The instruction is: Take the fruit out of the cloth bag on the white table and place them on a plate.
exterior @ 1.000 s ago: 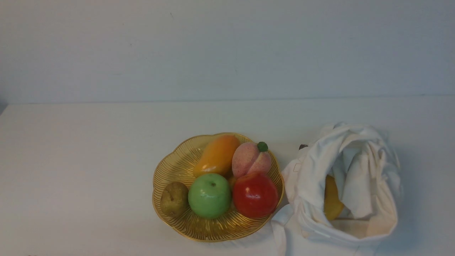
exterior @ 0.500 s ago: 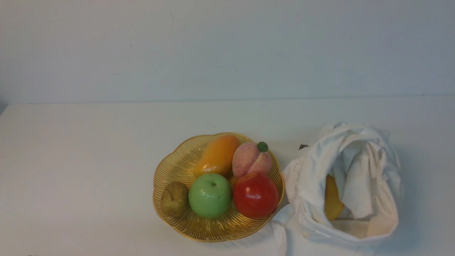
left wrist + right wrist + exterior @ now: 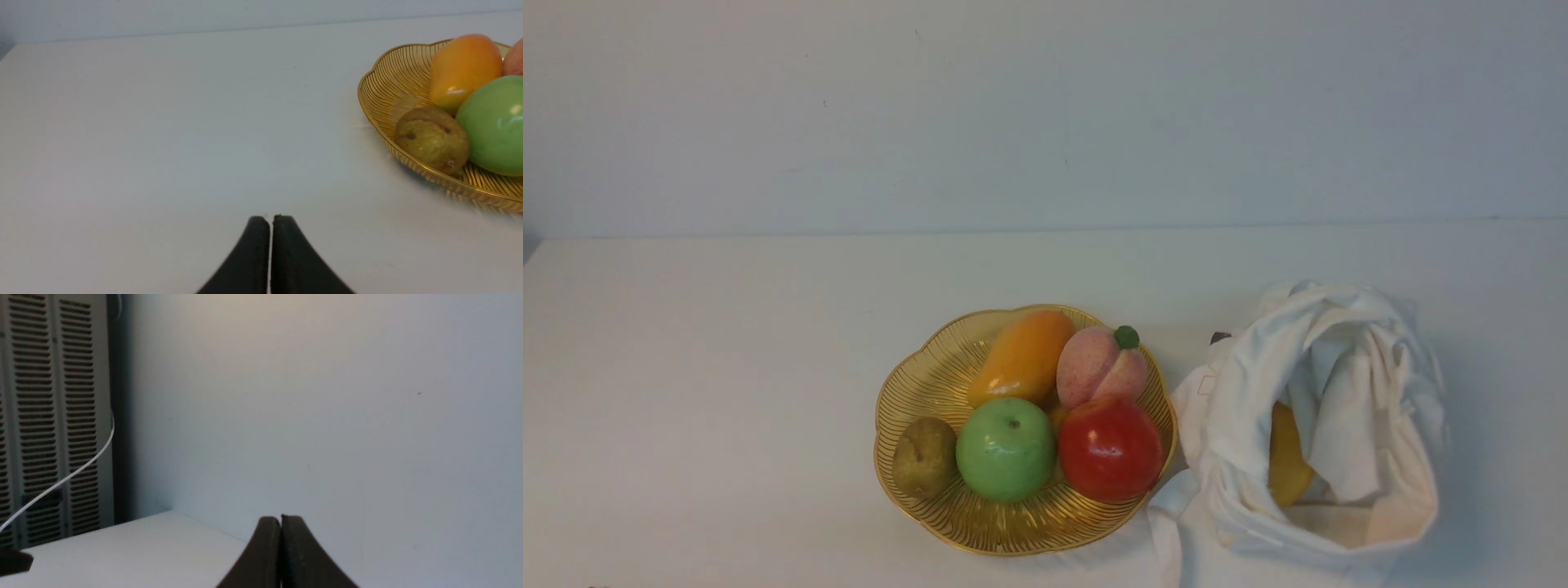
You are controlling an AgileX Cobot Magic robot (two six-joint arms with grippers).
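Five fruits or more sat on the gold plate (image 3: 1005,543), red apple (image 3: 1110,448) at its four o'clock. Both hands' fingers (image 3: 258,241) were squeezed shut, empty. One yellow fruit (image 3: 1286,457) waited inside the cloth bag (image 3: 1241,416), so the job seemed nearly done.

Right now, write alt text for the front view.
Golden ribbed plate on a white table holds a red apple, green apple, peach and other fruit; to its right, an open white cloth bag has something yellow inside.

Red apple (image 3: 1111,448) on golden plate (image 3: 983,532); yellow fruit (image 3: 1286,457) inside open, rumpled white cloth bag (image 3: 1250,408).
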